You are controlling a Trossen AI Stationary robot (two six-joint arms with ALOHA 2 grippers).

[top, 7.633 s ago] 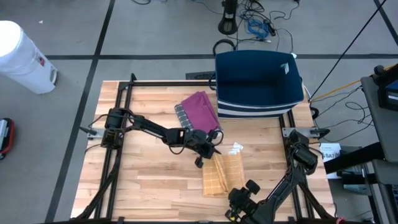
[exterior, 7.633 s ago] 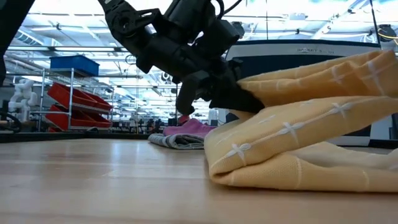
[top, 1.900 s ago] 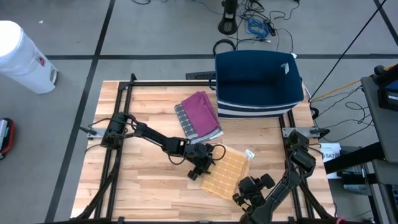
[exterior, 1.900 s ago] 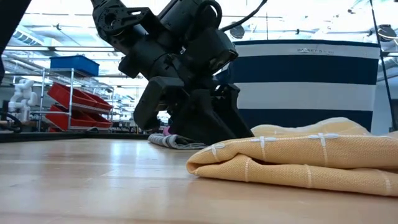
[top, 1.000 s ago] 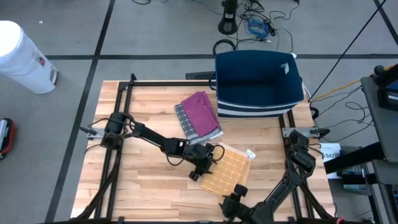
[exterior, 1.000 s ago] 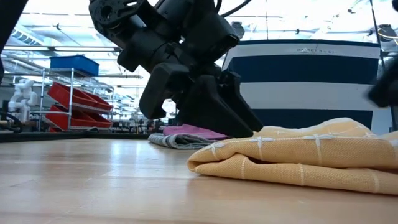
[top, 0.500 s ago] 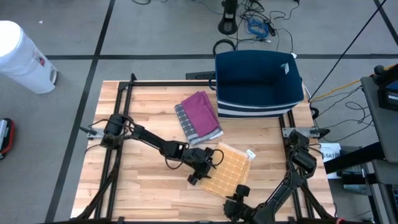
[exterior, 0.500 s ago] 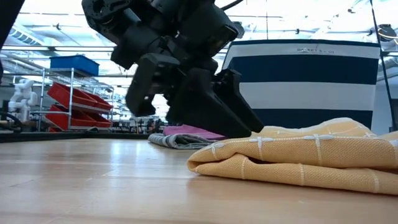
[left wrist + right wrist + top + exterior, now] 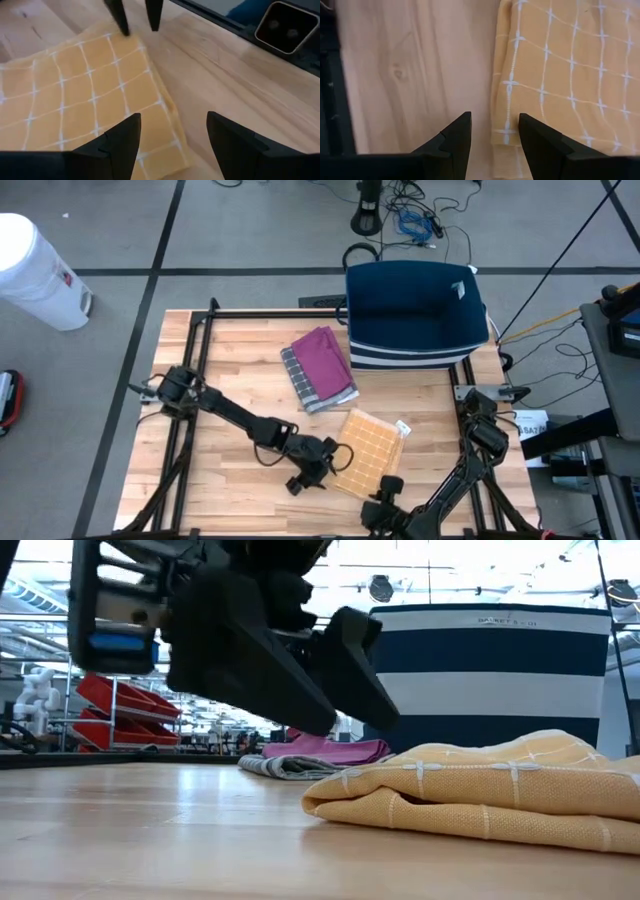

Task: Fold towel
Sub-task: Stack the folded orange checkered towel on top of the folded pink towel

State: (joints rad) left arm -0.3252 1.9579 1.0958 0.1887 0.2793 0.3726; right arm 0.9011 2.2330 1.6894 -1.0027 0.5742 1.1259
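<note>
The one yellow towel (image 9: 366,451) lies folded at the table's (image 9: 230,350) five o'clock, and the left gripper (image 9: 307,476), jaws apart and empty, has backed off toward its eight o'clock, suggesting folding is nearly done; the right gripper (image 9: 491,134), part-open and empty, waits at the towel's six o'clock, with one finished purple towel (image 9: 322,364) at twelve.

The left arm stretches from its base at the far left diagonally toward the middle front. Its hand (image 9: 318,471) hangs low with fingers (image 9: 121,140) spread wide and nothing between them. The right arm reaches from its base at the right diagonally toward the middle front; its hand (image 9: 383,498) sits at the front edge, fingers (image 9: 457,135) apart and empty.
</note>
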